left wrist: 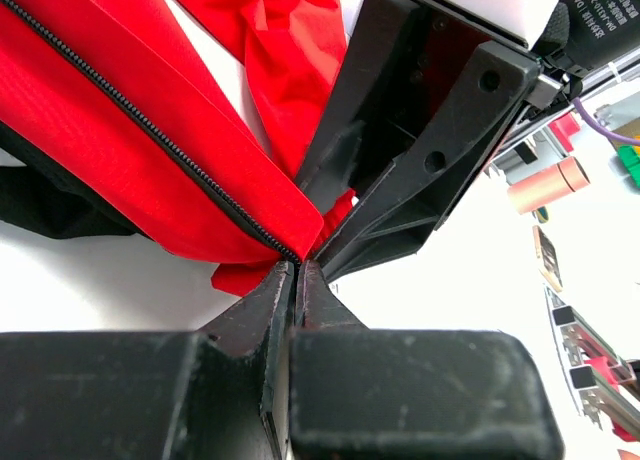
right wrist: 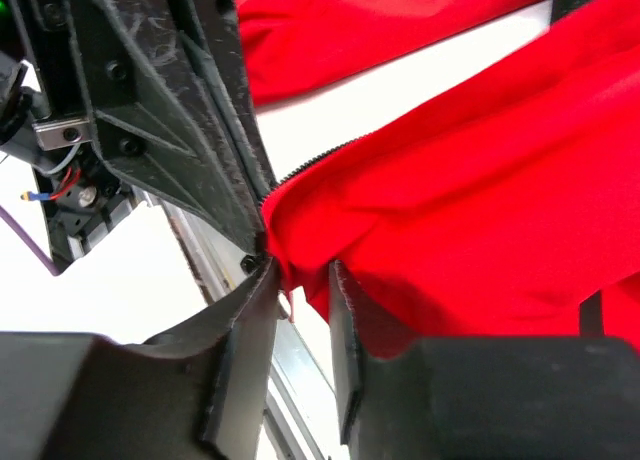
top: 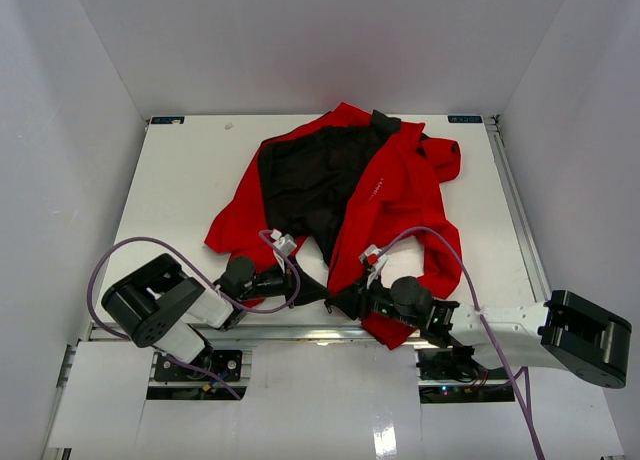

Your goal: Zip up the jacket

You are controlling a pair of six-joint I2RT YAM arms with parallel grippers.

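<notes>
While the red jacket (top: 395,195) lies open, lining up, across the desk (top: 180,180), its hem reaches the near edge, with bare room left and right. Both arms stretch low and meet there. The left fingers (left wrist: 250,315) pinch the bottom end of the zipper (left wrist: 150,130), and the right fingers (right wrist: 240,330) stand slightly apart around the same hem corner.

We see the jacket (top: 400,195) bright red outside, with a black lining (top: 310,180) and black zipper (left wrist: 150,130) teeth. The table (top: 190,180) under it is white; the left gripper (left wrist: 297,265) and right gripper (right wrist: 300,280) are black, and their cables (top: 150,240) are purple.
</notes>
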